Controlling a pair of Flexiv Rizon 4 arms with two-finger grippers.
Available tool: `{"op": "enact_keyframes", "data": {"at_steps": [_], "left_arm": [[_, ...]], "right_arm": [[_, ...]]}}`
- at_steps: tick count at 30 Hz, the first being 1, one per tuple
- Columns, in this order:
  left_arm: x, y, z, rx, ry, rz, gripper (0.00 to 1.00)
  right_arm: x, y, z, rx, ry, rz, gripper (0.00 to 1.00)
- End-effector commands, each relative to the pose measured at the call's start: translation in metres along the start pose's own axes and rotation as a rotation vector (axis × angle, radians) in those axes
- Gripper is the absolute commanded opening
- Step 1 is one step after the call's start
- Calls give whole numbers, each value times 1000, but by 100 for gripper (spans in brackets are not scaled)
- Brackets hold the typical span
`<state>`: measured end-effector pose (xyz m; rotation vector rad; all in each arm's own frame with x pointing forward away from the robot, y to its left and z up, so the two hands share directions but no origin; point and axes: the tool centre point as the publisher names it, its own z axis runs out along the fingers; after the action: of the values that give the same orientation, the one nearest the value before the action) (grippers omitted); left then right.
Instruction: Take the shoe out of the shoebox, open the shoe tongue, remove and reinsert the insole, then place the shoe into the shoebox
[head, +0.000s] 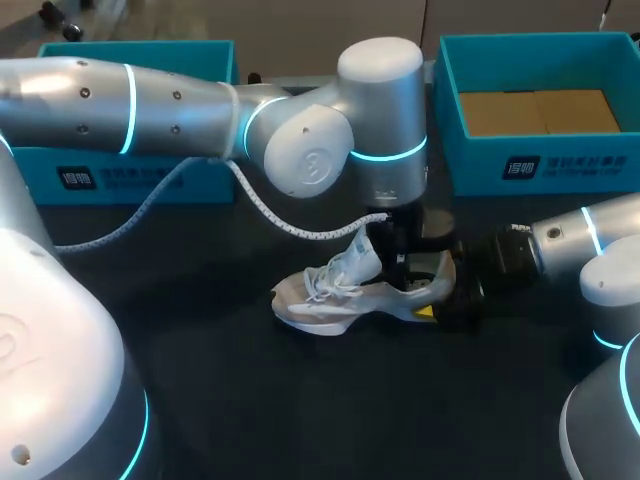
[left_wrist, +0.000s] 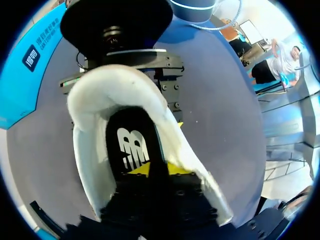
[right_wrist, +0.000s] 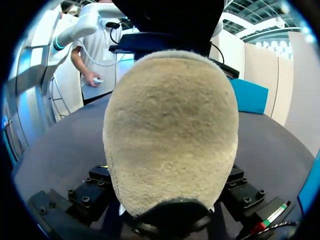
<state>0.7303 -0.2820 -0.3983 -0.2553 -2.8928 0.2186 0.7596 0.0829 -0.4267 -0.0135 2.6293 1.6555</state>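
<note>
Nearest, bare dark table (head: 300, 410). Farther in, at mid-table, a pale shoe (head: 330, 300) standing on its sole, toe toward the left, heel toward the right, outside both boxes. White laces loose over the front; tongue (head: 358, 262) raised up from the opening.

At the heel, the right gripper (head: 440, 305), reaching in low from the right and clenched on the shoe: one yellow tip against the near side of the heel. In the right wrist view, the rough tan heel (right_wrist: 170, 130) close up and wedged between the two finger mounts.

Just beyond, the left gripper (head: 398, 262), hanging straight down from the arm crossing in from the left, sunk into the shoe's opening behind the tongue. In the left wrist view, down inside the white collar, right over the black insole (left_wrist: 132, 145), which lies along the shoe's bottom. Pinching the insole or released: cannot tell.

Farthest, along the table's back edge, two teal boxes, both well apart from the shoe: the right box (head: 540, 170) open, brown cardboard inside; the left box (head: 130, 175) partly behind the left arm.
</note>
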Motion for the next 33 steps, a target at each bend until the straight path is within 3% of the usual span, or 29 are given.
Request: {"op": "enact_keyframes", "data": {"at_steps": [1,10,14,16,20,26,29,31,33], "left_arm": [[-1,2,5,1,17,6,34],[-7,4,16,-13,1,3,45],[-10,7,23,-34,-30,4,70],[-11,8,27,-39,-54,4,73],[-14,10,33,-53,-76,3,50],[-20,15,42,-64,-83,-1,37],[-22,17,43,-65,-83,-5,22],[-22,18,44,-65,-83,-9,5],[-21,19,44,-65,-84,-11,0]], "right_arm": [[0,-1,2,3,-2,1,0],[0,-1,2,3,-2,1,0],[0,-1,2,3,-2,1,0],[0,-1,2,3,-2,1,0],[0,-1,2,3,-2,1,0],[0,-1,2,3,-2,1,0],[0,-1,2,3,-2,1,0],[0,-1,2,3,-2,1,0],[0,-1,2,3,-2,1,0]]}}
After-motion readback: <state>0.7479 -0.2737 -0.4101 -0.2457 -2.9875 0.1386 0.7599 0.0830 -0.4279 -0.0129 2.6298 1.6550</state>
